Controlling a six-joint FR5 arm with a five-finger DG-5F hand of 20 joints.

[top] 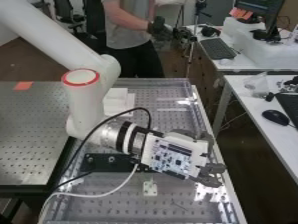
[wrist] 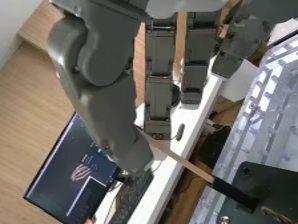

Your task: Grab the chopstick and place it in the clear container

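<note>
Hand: in the high view, you're seeing it [top: 178,156] hanging over the bench [top: 176,197], at the end of the arm [top: 85,110].
Fingers: in the wrist view, they're reading to you as pinching the chopstick's pale end between the thumb and one finger; the others are hanging nearly straight.
Chopstick: your stick [wrist: 178,159] is slanting out from the thumb tip, its black end crossing in front of the black plate [wrist: 266,180].
Desk: the white top [wrist: 193,125] is showing behind the fingers, with a monitor [wrist: 63,175] and keyboard [wrist: 126,200] standing beyond the thumb.
</note>
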